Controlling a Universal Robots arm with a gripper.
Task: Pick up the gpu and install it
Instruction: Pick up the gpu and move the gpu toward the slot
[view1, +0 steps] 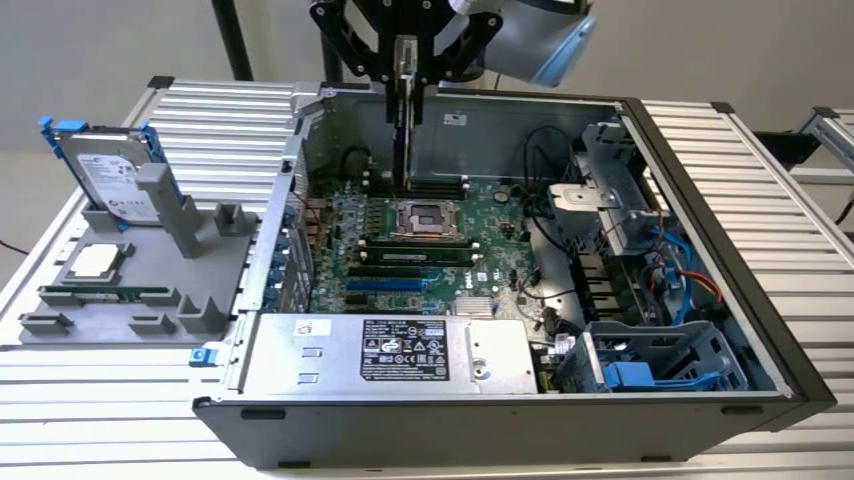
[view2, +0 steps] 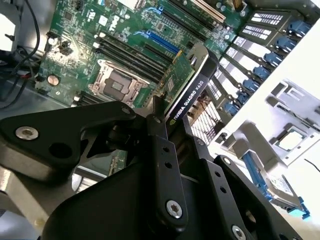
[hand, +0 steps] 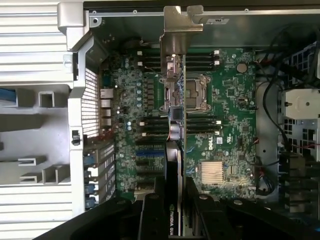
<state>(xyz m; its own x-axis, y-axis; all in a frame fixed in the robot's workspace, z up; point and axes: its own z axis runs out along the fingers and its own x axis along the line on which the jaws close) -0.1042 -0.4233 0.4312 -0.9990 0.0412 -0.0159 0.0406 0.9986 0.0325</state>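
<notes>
My gripper (view1: 406, 88) hangs over the back of the open computer case (view1: 747, 300), shut on the gpu (view1: 403, 135). The card is held on edge, pointing down towards the green motherboard (view1: 501, 265) and clear of it. In the second wrist view the gpu (view2: 192, 82) shows its black cooler and green board, clamped between the black fingers (view2: 161, 145). The first wrist view looks straight down along the gpu (hand: 175, 155), with its silver end bracket (hand: 177, 27) at the far end. There it lies across the processor socket (hand: 197, 95) and the memory slots.
A grey fixture (view1: 160, 315) at the exterior view's left holds a hard drive in a blue frame (view1: 114, 175), a processor chip (view1: 96, 262) and a memory stick (view1: 107, 296). Inside the case are a silver power supply (view1: 387, 350), blue expansion slots (view1: 387, 285), and cables and drive cages (view1: 654, 270).
</notes>
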